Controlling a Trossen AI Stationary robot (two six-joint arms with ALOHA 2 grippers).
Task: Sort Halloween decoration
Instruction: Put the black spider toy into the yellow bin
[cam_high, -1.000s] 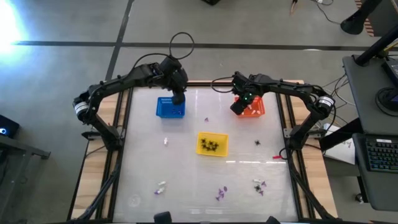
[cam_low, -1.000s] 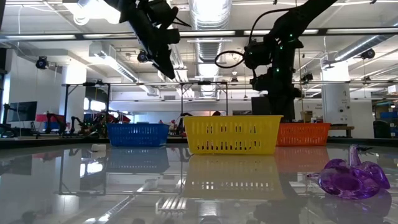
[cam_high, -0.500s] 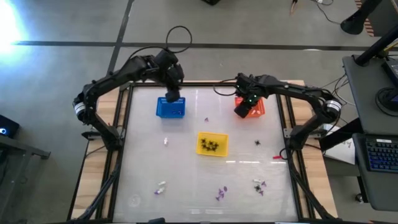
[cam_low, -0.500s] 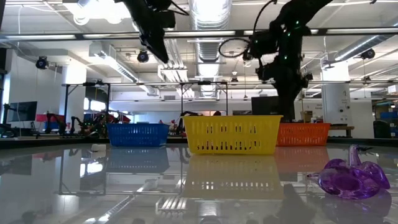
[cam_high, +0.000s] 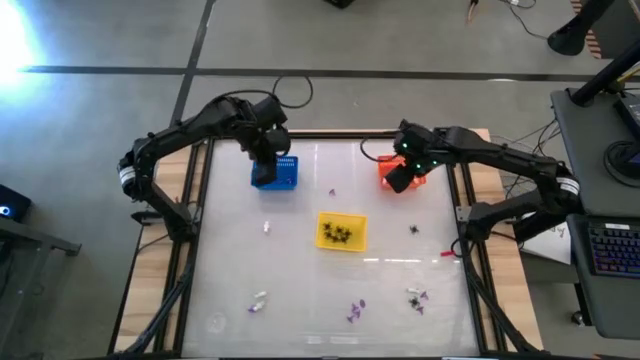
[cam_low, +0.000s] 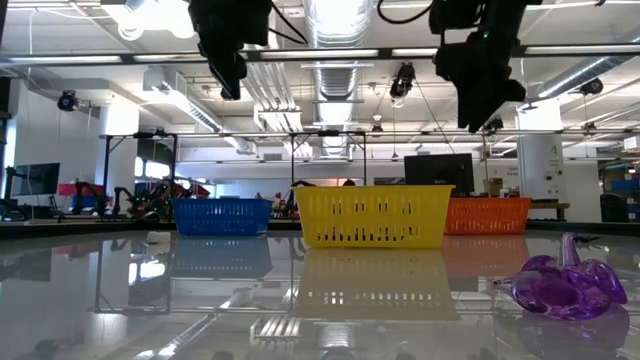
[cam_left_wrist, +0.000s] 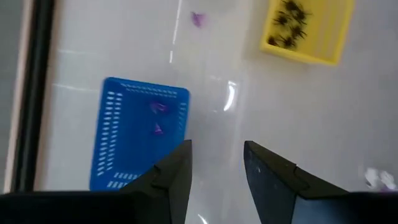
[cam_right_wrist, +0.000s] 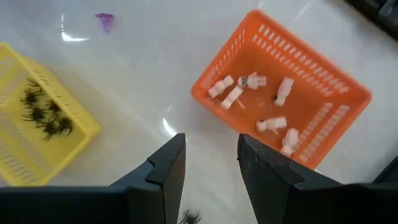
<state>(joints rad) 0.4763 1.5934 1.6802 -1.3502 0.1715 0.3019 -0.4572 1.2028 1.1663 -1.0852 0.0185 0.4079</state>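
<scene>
Overhead camera looks straight down; low one level across table (both show yellow basket (cam_high: 341, 231)).

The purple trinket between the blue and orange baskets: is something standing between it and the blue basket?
Nothing visible does. The purple trinket lies alone on bare table, and only open surface separates it from the blue basket. The yellow basket sits nearer the camera, off that path.

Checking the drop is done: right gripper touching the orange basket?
Apart. Low view shows the right gripper hanging well above the orange basket, clear air between them.
</scene>
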